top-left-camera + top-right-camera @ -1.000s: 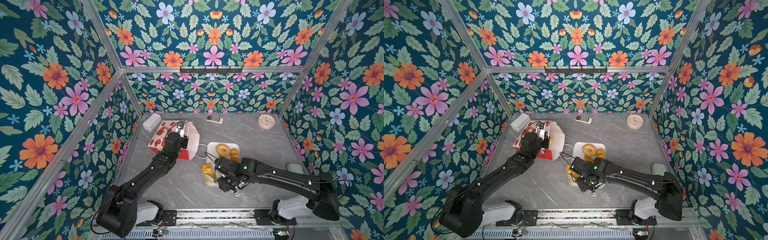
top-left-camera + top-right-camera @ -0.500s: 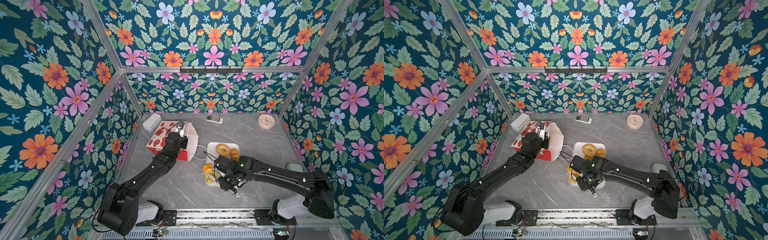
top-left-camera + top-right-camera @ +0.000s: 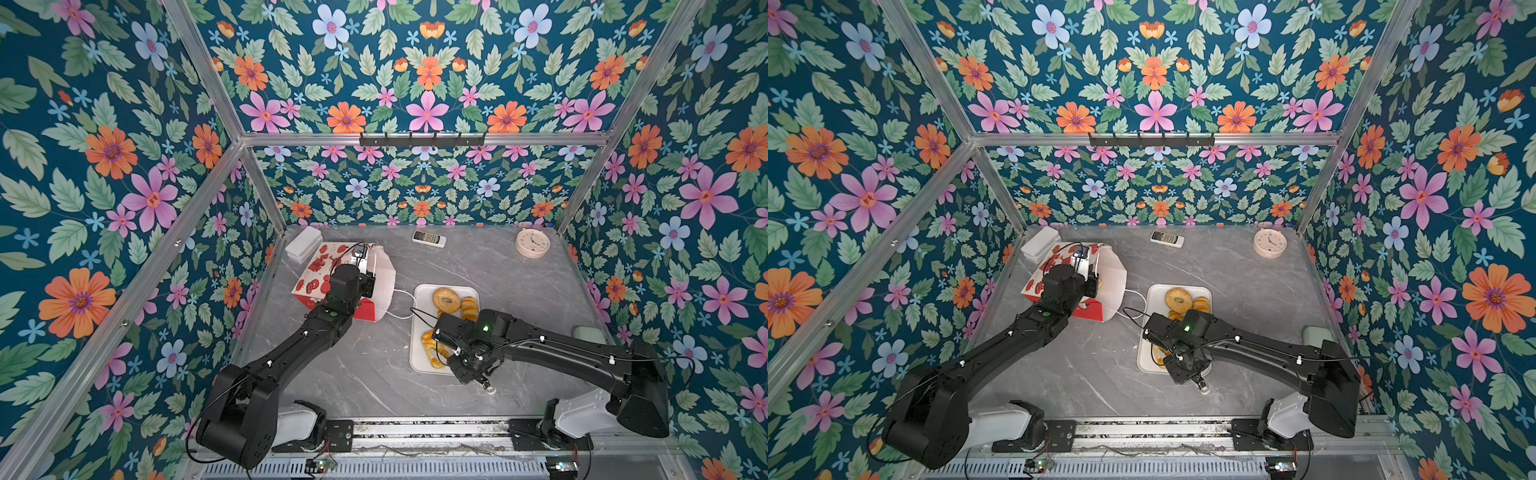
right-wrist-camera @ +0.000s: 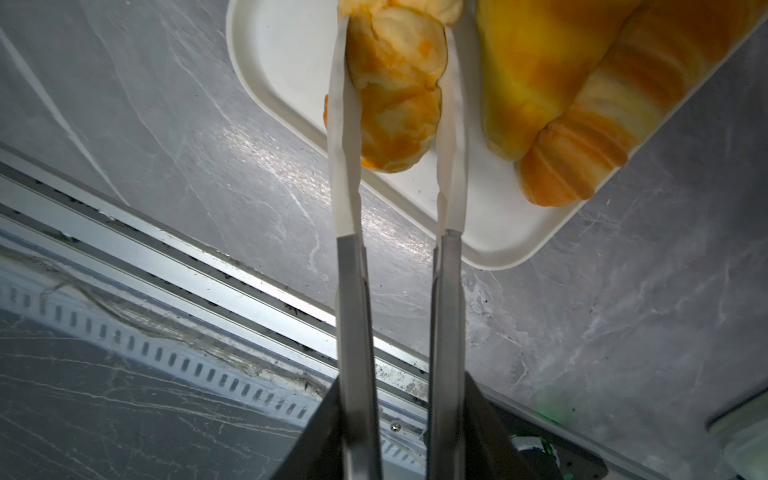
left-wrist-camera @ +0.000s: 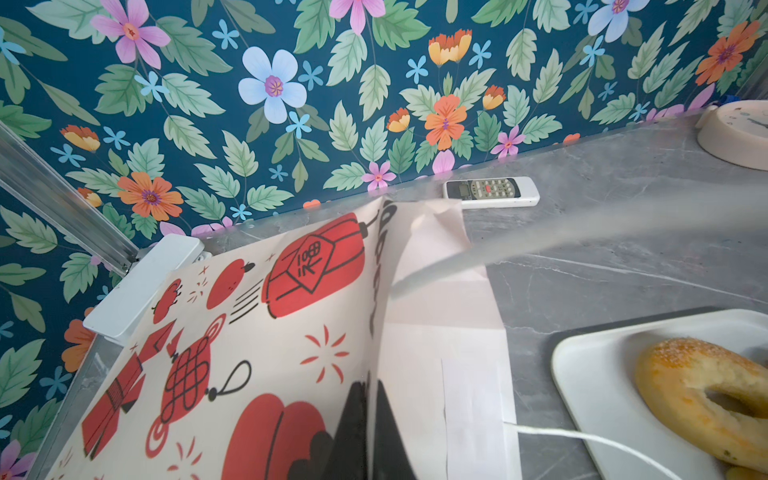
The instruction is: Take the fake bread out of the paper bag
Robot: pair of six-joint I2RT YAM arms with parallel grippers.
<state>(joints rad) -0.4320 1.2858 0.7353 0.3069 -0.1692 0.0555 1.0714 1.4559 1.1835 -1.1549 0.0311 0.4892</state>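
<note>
the right jaws clench a plaited bread lengthwise over the near end of the tray, while the left jaws pinch the bag far left, its mouth towards the tray.

Black arms, white bases, pale-tipped right claw

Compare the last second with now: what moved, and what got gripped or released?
The right tool already held a plaited bread piece and moved it from the left edge in over the white tray; its arm shifted only slightly. Nothing was let go. The left tool stays shut on the edge of the paper bag; bag, bagel, remote and clock have not moved.
</note>
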